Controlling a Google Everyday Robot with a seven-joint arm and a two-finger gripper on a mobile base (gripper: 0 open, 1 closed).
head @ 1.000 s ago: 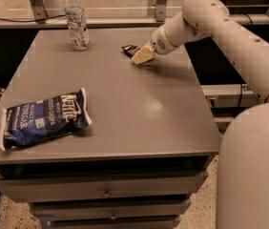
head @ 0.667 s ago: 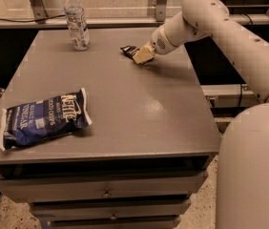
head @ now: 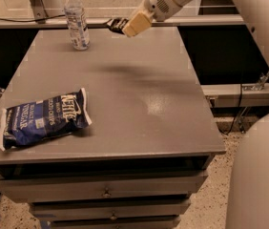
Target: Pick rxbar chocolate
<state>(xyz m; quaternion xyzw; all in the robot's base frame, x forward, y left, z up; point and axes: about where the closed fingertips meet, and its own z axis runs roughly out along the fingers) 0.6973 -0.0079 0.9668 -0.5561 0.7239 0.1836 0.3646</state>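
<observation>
The rxbar chocolate (head: 116, 24), a small flat black bar, sticks out to the left of my gripper (head: 129, 27). The tan fingers (head: 136, 22) are shut on its right end. Gripper and bar hang in the air above the far part of the grey table (head: 125, 109), to the right of the water bottle. A soft shadow lies on the tabletop under them. My white arm reaches in from the upper right.
A clear water bottle (head: 77, 19) stands at the table's far left. A large blue-and-white chip bag (head: 43, 119) lies near the front left edge. Drawers sit under the tabletop. My white base (head: 258, 175) fills the lower right.
The gripper has risen off the tabletop and moved slightly left, carrying the black bar, which lay on the table at its fingertips before. Bottle and chip bag have not moved.
</observation>
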